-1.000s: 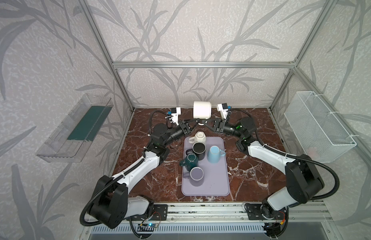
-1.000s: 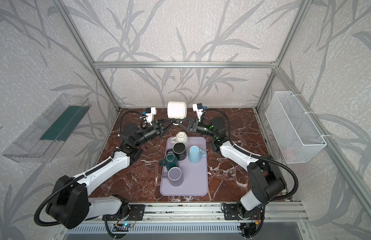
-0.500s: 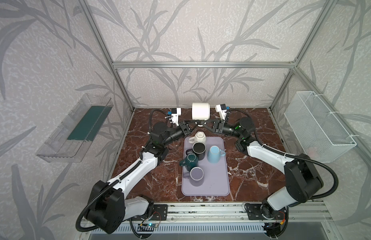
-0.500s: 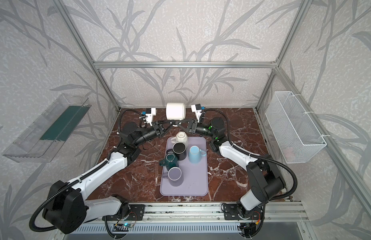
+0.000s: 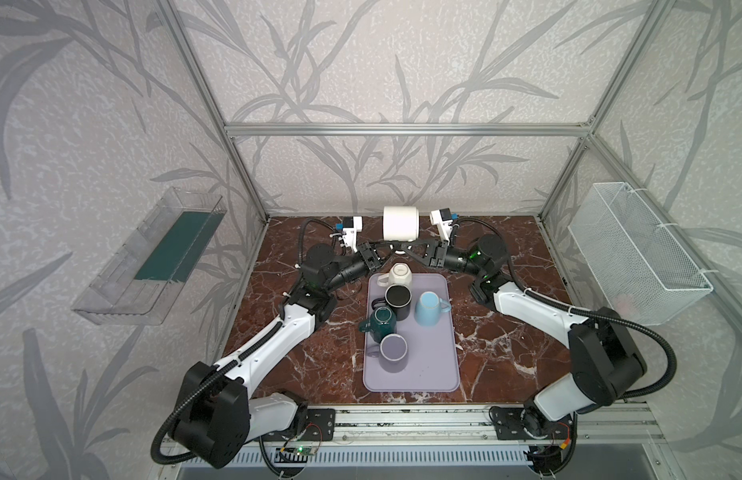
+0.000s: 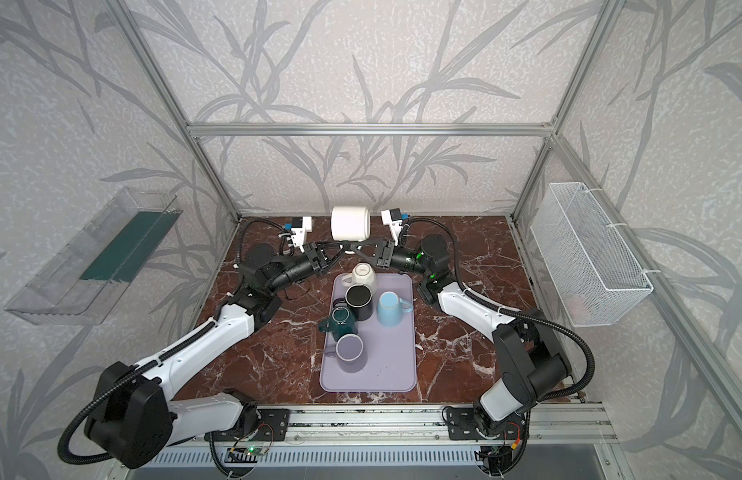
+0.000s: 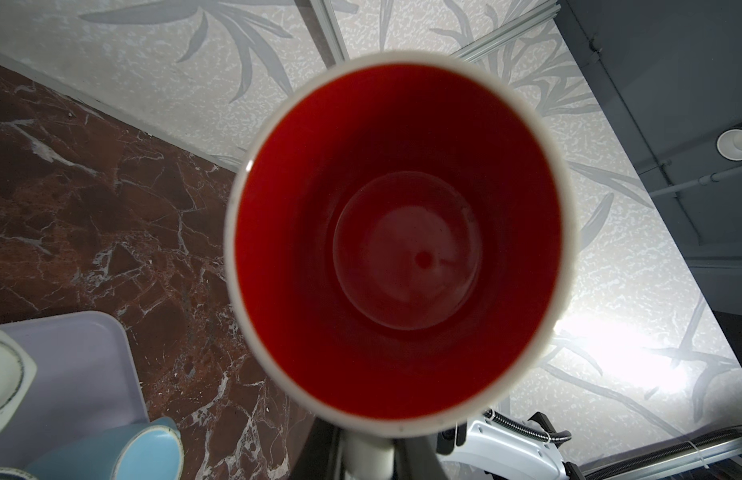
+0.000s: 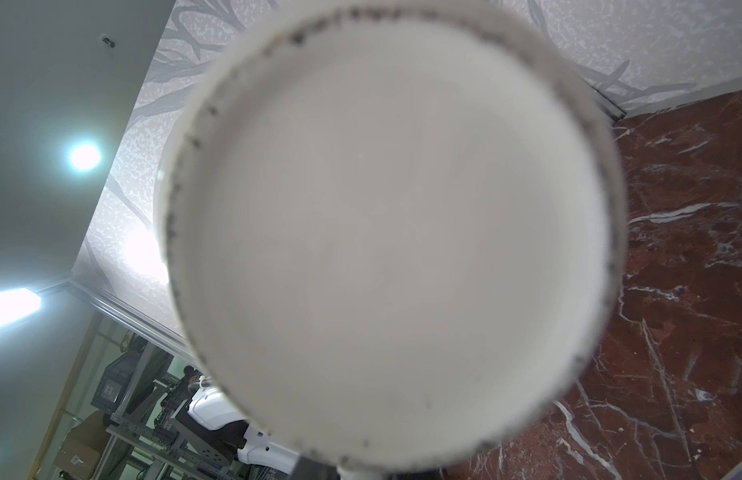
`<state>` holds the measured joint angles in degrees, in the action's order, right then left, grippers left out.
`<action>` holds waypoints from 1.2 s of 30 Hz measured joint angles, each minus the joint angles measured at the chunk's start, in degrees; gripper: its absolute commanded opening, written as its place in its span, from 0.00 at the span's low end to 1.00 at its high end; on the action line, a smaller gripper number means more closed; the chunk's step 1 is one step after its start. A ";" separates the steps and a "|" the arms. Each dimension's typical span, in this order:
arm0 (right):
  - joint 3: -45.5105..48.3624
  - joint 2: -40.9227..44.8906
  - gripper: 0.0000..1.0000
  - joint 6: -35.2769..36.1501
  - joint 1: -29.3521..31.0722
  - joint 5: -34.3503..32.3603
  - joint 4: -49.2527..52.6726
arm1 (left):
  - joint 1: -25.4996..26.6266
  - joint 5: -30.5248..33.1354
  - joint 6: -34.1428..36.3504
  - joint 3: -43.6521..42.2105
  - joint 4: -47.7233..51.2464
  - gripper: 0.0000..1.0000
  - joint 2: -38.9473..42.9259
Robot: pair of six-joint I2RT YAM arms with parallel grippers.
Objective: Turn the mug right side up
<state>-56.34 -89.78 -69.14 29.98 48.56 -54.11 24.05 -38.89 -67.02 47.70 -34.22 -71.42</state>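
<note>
White mug sideways, handle in tight-closed left tool, right tool

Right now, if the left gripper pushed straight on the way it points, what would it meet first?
Probably the right gripper, facing it tip to tip at the white mug; depth is unclear from above.

In both top views the whole marble table is seen from high above its front edge; the white mug is filmed very closely from opposite ends by the wrist cameras.
</note>
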 measured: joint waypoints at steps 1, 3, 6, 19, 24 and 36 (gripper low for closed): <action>0.00 0.00 0.03 0.00 -0.02 0.00 0.00 | 0.00 0.00 0.00 0.00 0.02 0.00 0.00; 0.00 0.00 0.10 0.02 0.00 0.00 0.02 | 0.00 0.07 0.04 0.00 0.11 0.00 0.02; 0.00 0.00 0.16 0.07 0.04 0.02 0.07 | 0.00 0.48 0.55 0.00 0.96 0.00 0.50; 0.68 0.00 0.30 0.39 0.17 -0.09 -0.02 | 0.11 2.38 2.62 0.00 6.69 0.00 2.97; 1.20 0.00 0.32 0.39 0.09 -0.46 -0.07 | 0.11 2.71 2.67 0.00 7.48 0.00 2.99; 2.14 -1.46 0.31 -0.28 -0.31 -0.66 -1.20 | 0.11 4.13 3.28 -0.07 10.84 0.00 3.61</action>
<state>-54.19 -91.24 -69.43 29.67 47.90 -55.31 24.16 -34.76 -63.75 47.64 -23.38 -67.81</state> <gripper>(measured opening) 0.311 0.169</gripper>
